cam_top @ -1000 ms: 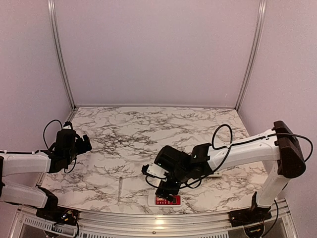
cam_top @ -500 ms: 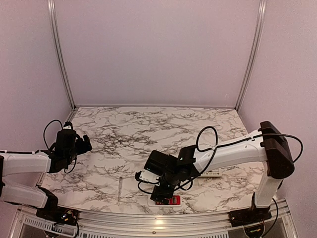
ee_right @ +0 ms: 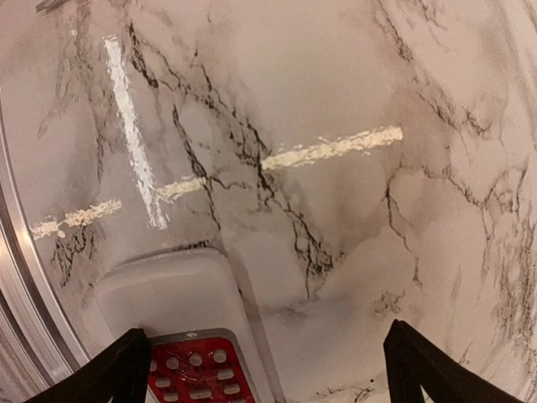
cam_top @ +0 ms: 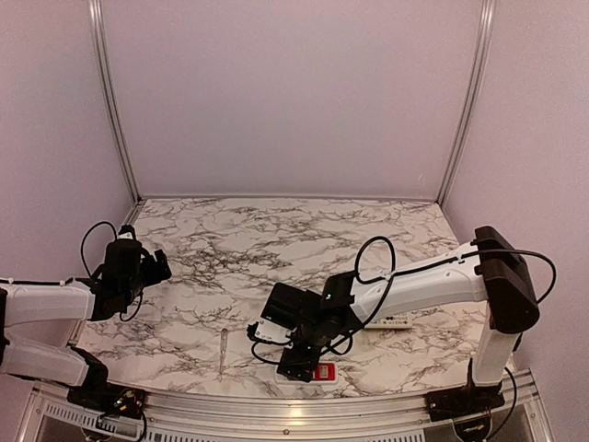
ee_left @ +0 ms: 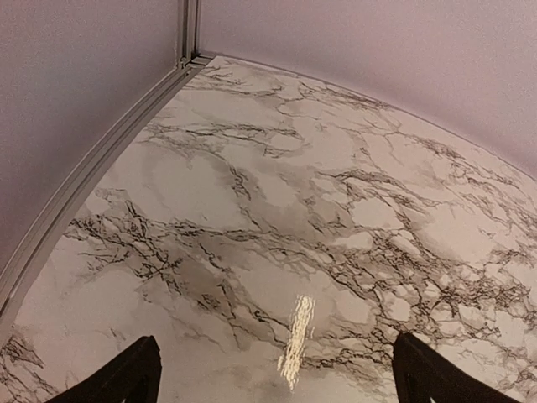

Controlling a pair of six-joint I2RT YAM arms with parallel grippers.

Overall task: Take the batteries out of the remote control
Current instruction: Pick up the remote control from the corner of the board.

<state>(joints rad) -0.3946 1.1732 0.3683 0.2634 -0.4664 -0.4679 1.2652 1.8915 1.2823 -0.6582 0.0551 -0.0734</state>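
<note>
The right gripper (cam_top: 296,361), claws apart, has slid left to hover over the red-keyed remote (cam_top: 322,371) at the near edge of the table (cam_top: 276,230), its batteries unseen, likely still inside; the left gripper (cam_top: 156,269) idles, also spread.

Grey-veined white marble table (cam_top: 276,239), red-and-white remote (ee_right: 179,292)

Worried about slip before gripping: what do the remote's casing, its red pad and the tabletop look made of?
Remote casing: likely smooth pale moulded plastic, rounded corners, dull sheen. Red pad: perhaps rubber, rows of small keys; unsure. Tabletop: glossy marble-patterned surface, stone or laminate unclear; light streaks reflect sharply.
</note>
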